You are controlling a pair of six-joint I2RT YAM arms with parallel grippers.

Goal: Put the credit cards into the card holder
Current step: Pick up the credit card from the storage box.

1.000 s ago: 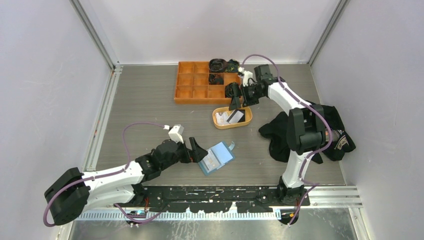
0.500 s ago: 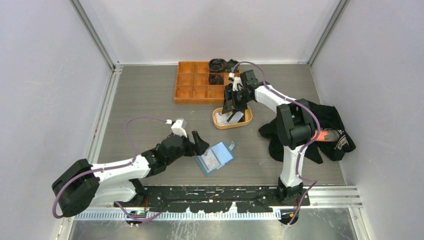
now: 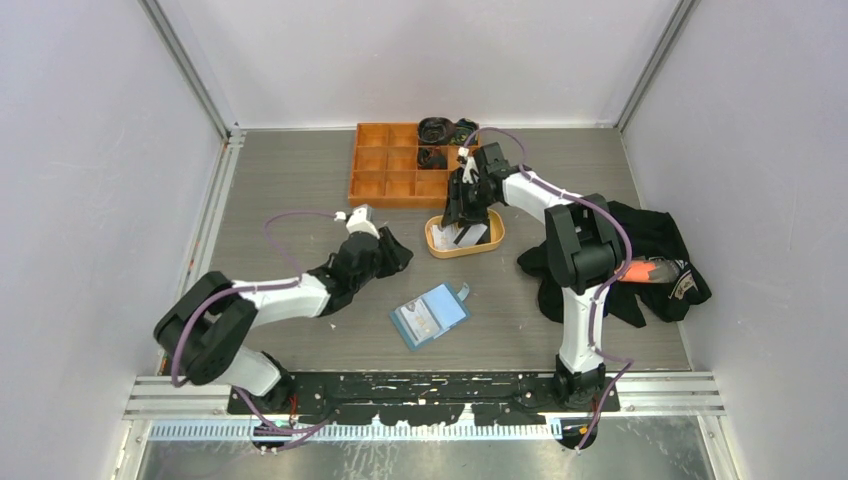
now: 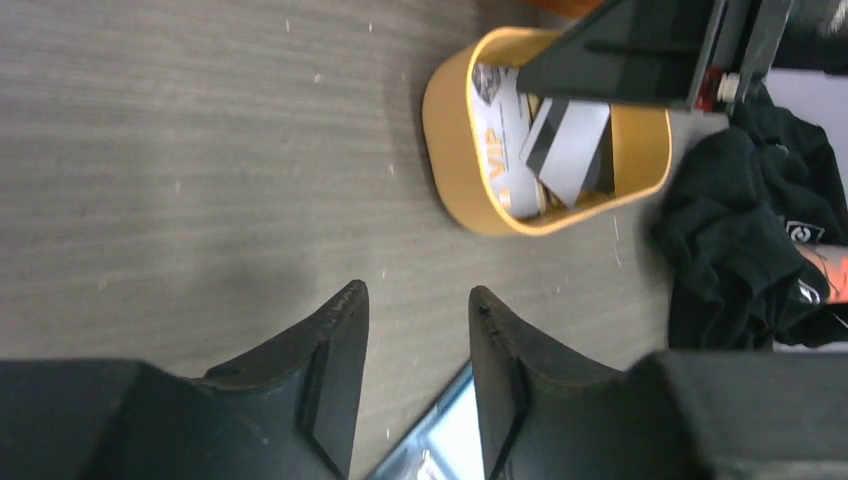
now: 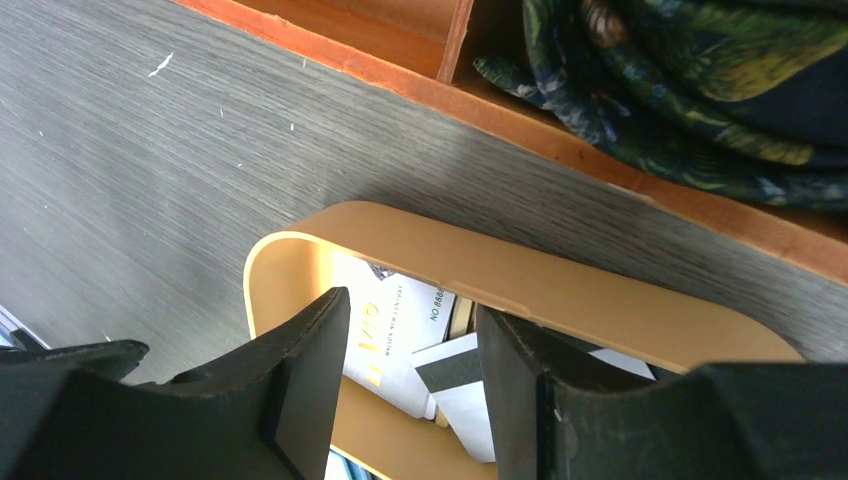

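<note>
Light, stiff, slick cards (image 5: 395,325), heaped in the dish (image 5: 520,275) toward the far edge, are judged best pinched by a raised edge; the right gripper (image 5: 410,305) above them and the left gripper (image 4: 417,293) are parted, empty.

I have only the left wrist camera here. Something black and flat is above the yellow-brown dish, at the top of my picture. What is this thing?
Observer: That is the right gripper. The top view shows it poised over the dish.
Operator: Is it closed on anything?
Observer: No. In the right wrist view its fingers stand apart above the credit cards, with nothing pinched between them.
Operator: Is the blue corner at my lower edge the card holder?
Observer: Yes. The top view shows it lying unfolded on the table, nearer the arm bases than the left gripper.
</note>
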